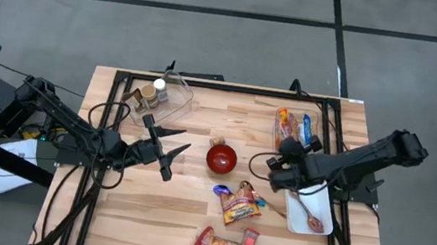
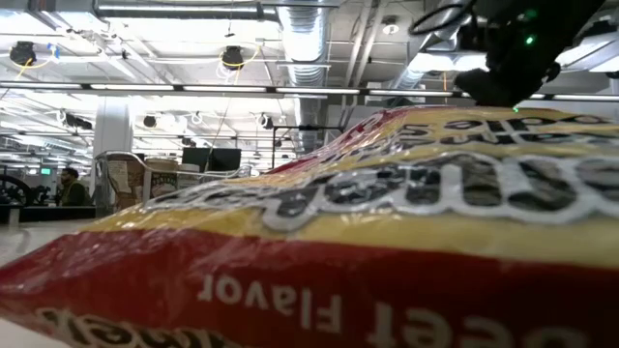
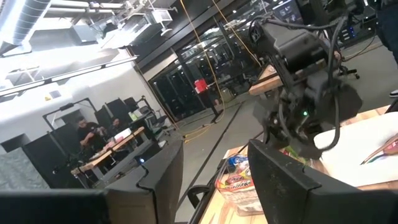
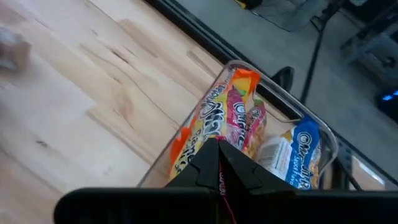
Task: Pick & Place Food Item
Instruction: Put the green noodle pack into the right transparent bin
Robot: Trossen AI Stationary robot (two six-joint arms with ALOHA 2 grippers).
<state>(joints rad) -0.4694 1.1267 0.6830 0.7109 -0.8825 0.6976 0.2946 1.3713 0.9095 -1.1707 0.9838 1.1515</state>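
Across the wooden table point(image 1: 189, 220) we judged the closed right gripper point(image 1: 278, 166) nearer the snack packet point(image 1: 238, 204), lying at seven o'clock from it, than the half-parted, empty left gripper point(image 1: 173, 146)

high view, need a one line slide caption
Both arms hover over the wooden table: open left gripper near the red bowl, shut right gripper beside the clear bin of snacks.
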